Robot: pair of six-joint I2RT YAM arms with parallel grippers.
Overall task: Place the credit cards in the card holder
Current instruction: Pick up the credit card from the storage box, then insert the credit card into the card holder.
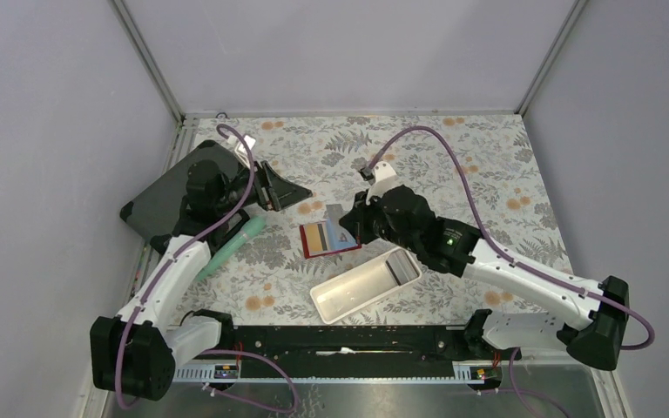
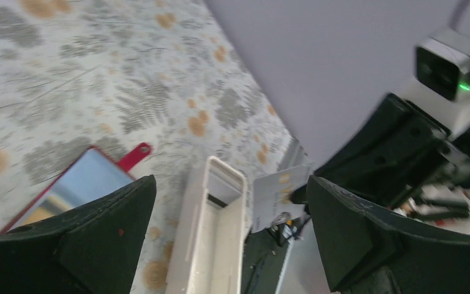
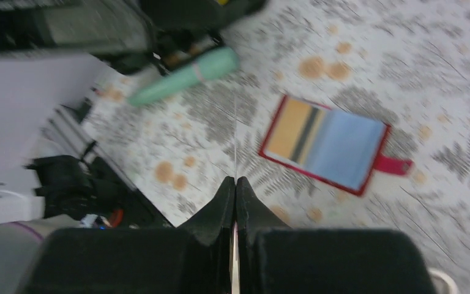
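Pinched edge-on in the clenched right gripper [image 3: 235, 184], a pale credit card [image 2: 274, 190] hangs just beside the open red card holder [image 3: 393, 165] on the floral table [image 1: 453, 157]. A yellow-brown card [image 3: 289, 128] and a light blue card [image 3: 350, 150] appear already seated inside. The held card seemingly remains to be slotted, while the left gripper [image 1: 286, 192] hovers spread and empty near the dark grey case [image 1: 165, 196].

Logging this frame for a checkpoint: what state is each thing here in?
card holder: open, lying flat.
credit card: pinched in the right gripper, held aloft.
right gripper: shut on the credit card.
left gripper: open, empty.
white tray: open side up.
green tube: lying on its side.
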